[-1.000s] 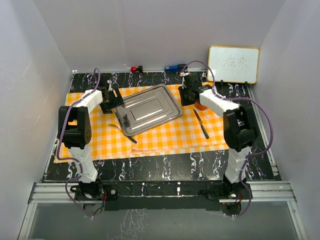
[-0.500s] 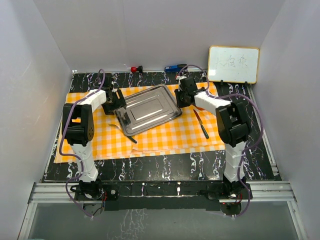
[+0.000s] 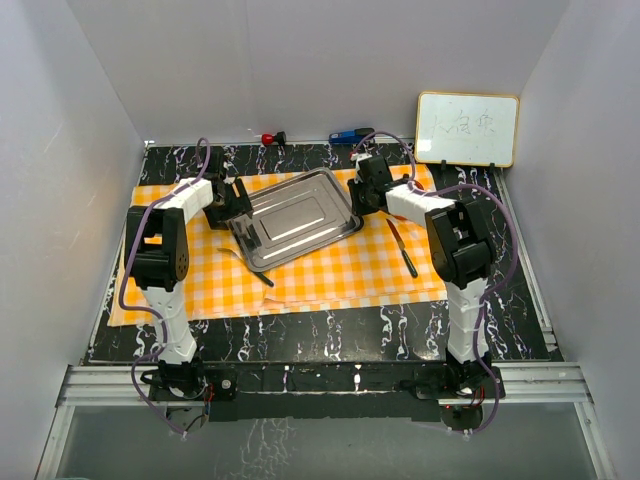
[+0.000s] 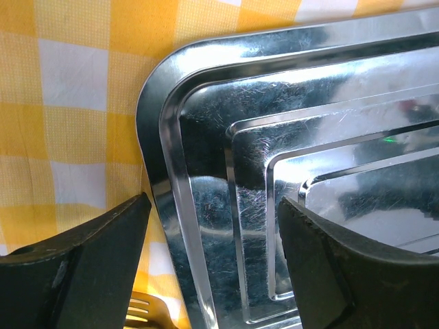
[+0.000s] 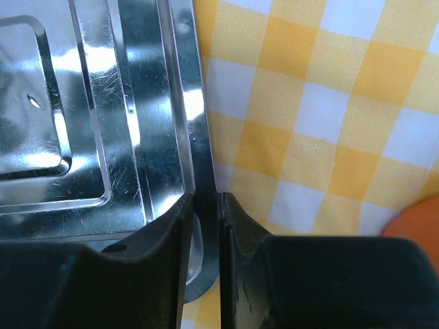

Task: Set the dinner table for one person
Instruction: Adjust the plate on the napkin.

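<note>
part open at tray (image 5: 137,103) rim, right pincer (image 5: 206,200), wrist-view only

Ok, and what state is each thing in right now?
steel tray: empty, on the checked cloth.
checked cloth: spread over the dinner table.
left pincer: open, straddling the tray's rim.
right pincer: part open at the tray's opposite rim.
knife: lying on the cloth, untouched.
fork: on the cloth, by the tray's corner.

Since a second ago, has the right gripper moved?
Yes. The right gripper shifted left, away from the whiteboard, to the steel tray's right edge; its fingers are part open at the rim.
</note>
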Controlling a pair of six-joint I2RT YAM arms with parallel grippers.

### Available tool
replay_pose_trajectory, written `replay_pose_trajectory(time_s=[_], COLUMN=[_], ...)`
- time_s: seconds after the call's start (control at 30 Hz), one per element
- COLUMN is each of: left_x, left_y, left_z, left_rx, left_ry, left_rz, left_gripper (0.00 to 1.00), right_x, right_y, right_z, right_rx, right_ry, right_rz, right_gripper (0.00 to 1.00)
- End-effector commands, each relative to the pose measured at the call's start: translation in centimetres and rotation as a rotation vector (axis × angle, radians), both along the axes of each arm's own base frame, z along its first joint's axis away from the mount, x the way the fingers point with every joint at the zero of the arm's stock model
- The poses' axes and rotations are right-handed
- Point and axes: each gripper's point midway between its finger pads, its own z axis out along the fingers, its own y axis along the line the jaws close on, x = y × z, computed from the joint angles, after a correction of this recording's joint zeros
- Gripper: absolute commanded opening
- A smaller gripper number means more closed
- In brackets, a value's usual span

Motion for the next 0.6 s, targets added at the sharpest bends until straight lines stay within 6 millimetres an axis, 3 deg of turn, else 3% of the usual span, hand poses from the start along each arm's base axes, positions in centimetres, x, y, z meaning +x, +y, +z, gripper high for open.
replay_pose_trajectory(time_s=[0.0, 0.27, 0.4, 0.57], left_x=[0.0, 0.9, 1.7, 2.5], left_y=[0.2, -0.1, 1.0, 0.7], left_z=[-0.5, -1.0, -1.2, -1.5], left_rx=[0.017, 0.033, 0.098, 0.090], left_ry=[0.023, 0.010, 0.017, 0.013], left_rz=[-0.002, -0.031, -0.035, -0.049], left_gripper=[0.75, 0.75, 0.75, 0.75], right_x=[-0.1, -2.7, -5.2, -8.4], right_y=[-0.6, -0.1, 0.1, 1.2], right_z=[-0.5, -0.4, 0.3, 1.4], right_rx=[-0.028, 0.010, 0.026, 0.058], right_ry=[-0.016, 0.053, 0.073, 0.098], right_rz=[-0.021, 0.015, 0.019, 0.038], right_gripper=[0.18, 0.13, 0.09, 0.07])
